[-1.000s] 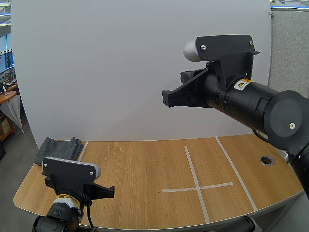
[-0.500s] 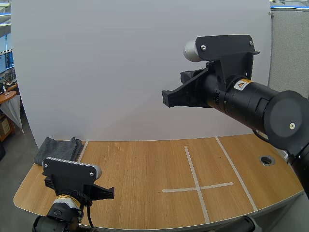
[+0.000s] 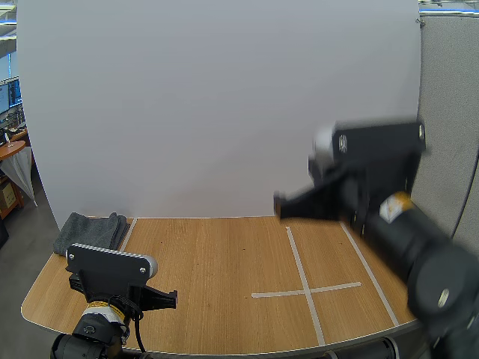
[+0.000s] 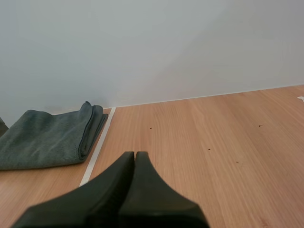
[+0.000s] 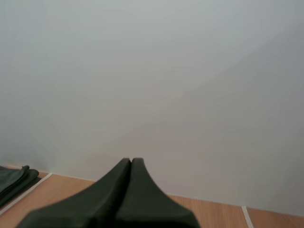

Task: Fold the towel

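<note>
- Lying folded at the far left edge of the table [image 3: 224, 262], about ten o'clock from its middle in the high view, the grey towel [image 3: 90, 230] is a flat stack of layers against the foot of the white wall [image 3: 224, 105].
- A strip of white tape [image 4: 97, 152] runs along the wood just beside the towel's folded edge, on its three o'clock side.
- Left claw [image 3: 171, 298] hangs low over the near left part of the table, at about nine o'clock. The towel lies beyond it toward eleven o'clock, well apart from it. Its two fingers are pressed together into one dark wedge with nothing between them.
- Right claw [image 3: 278, 203] is up in the air over the right half of the table, around two o'clock, with its tip pointing toward eleven o'clock. From its own wrist camera the fingers meet in a single wedge, gripping nothing, aimed at the white wall.
- A cross of white tape [image 3: 305, 290] marks the wood at about four o'clock, well apart from the towel.
</note>
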You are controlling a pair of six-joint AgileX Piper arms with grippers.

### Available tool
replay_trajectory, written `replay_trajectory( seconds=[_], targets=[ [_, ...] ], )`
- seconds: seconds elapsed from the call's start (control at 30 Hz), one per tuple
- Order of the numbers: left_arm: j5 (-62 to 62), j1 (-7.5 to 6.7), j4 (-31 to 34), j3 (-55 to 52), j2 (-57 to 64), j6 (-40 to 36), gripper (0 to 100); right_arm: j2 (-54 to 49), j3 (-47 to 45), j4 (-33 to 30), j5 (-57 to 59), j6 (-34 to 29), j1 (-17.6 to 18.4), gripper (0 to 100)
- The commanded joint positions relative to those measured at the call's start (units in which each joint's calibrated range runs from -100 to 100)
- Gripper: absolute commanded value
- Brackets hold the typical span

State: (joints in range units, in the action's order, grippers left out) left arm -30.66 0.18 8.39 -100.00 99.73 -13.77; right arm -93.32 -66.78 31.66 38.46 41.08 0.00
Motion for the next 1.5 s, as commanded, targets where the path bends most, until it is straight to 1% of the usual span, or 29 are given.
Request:
replay_trajectory(
  seconds=[0.0,0.13,0.27,0.47,0.57,0.6,0.63,0.67,0.7,0.77,0.8,0.83,0.9,0.93,1.0,1.1,1.13,1.23,1.47],
  targets=[
    [0.7,0.06,0.13,0.0,0.27,0.11,2,-6.68,-19.84,0.5,-14.76,-0.21,-0.67,0],
    [0.7,0.06,0.13,0.0,0.27,0.11,2,-6.68,-28.28,0.13,-27.0,-0.21,-1.16,0],
    [0.88,0.06,0.13,0.0,0.27,0.11,2,-6.68,-32.96,0.13,-36.78,-0.21,-1.16,0],
    [0.88,0.06,0.13,0.0,0.27,0.11,2,-6.68,-33.22,0.13,-46.15,-0.21,-1.16,0],
    [0.88,0.06,0.13,0.0,0.27,0.11,2,-6.68,-33.22,0.13,-47.38,-0.21,-1.16,0],
    [0.88,0.06,0.13,0.0,0.27,0.11,2,-6.68,-33.22,-0.63,-47.02,-0.21,-1.16,0],
    [0.88,0.06,0.13,0.0,0.27,0.11,2,-6.68,-33.22,-2.82,-46.57,-1.24,-1.16,0],
    [0.88,0.06,0.13,0.0,0.27,0.11,2,-6.68,-33.22,-6.64,-46.19,-2.96,-1.16,0],
    [1.04,0.06,0.13,0.0,0.27,0.11,2,-6.68,-33.22,-10.42,-44.1,-6.01,-1.16,0],
    [1.04,0.06,0.13,0.0,0.27,0.11,2,-6.68,-33.22,-22.48,-38.46,-13.85,-1.16,0],
    [1.04,0.06,0.13,0.0,0.27,0.11,2,-6.68,-33.22,-25.12,-37.47,-15.71,-1.16,0],
    [1.2,0.06,0.13,0.0,0.27,0.11,2,-6.68,-33.22,-29.14,-35.76,-21.73,-1.16,0],
    [1.2,0.06,0.13,0.0,0.27,0.11,2,-6.68,-33.22,-32.44,-33.24,-25.17,-1.16,0],
    [1.2,0.06,0.13,0.0,0.27,0.11,2,-6.68,-33.22,-33.56,-30.74,-28.04,-1.16,0],
    [1.2,0.06,0.13,0.0,0.27,0.11,2,-6.68,-33.22,-34.72,-24.54,-30.37,-1.16,0],
    [1.2,0.06,0.13,0.0,0.27,0.11,2,-6.68,-33.22,-34.14,-14.66,-30.69,-1.16,0],
    [1.2,0.06,0.13,0.0,0.27,0.11,2,-6.68,-33.22,-34.14,-13.11,-30.69,-1.16,0],
    [1.2,0.06,0.13,0.0,0.27,0.11,2,-6.68,-33.22,-35.41,-9.86,-30.69,-1.16,0],
    [1.2,0.06,0.13,0.0,0.27,0.11,2,-6.68,-33.22,-35.41,-6.96,-30.69,-1.2,0]
  ],
)
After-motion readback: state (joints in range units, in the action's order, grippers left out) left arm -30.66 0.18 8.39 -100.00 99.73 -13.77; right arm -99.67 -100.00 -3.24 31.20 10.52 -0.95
